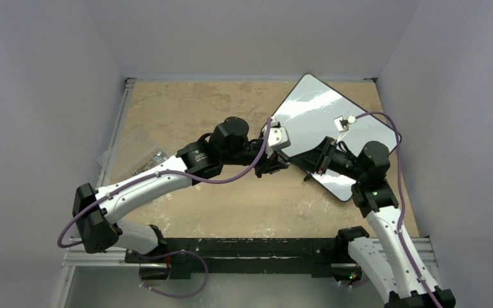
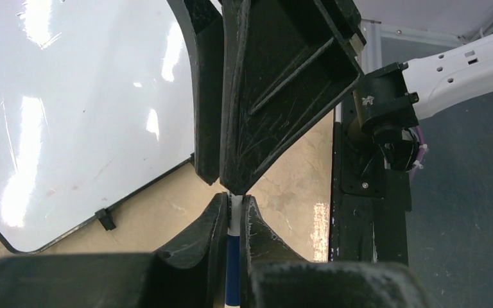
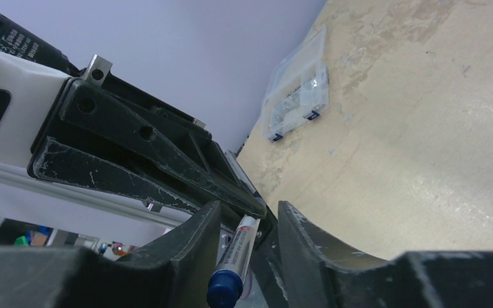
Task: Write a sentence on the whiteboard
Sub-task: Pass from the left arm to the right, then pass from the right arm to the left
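Marker (image 3: 236, 256) being gripped between left gripper (image 2: 233, 204) fingers | far end being straddled, unclamped, by parted right gripper (image 3: 247, 215) fingers | whiteboard (image 1: 314, 112) blank, sentence unwritten

The whiteboard (image 1: 314, 112) lies at the tabletop's (image 1: 199, 212) far right corner, a plastic case (image 1: 131, 157) by the left edge. A marker (image 3: 234, 263) sits between the left end effector (image 2: 232, 202) and right end effector (image 3: 247, 215), at the whiteboard's near side.
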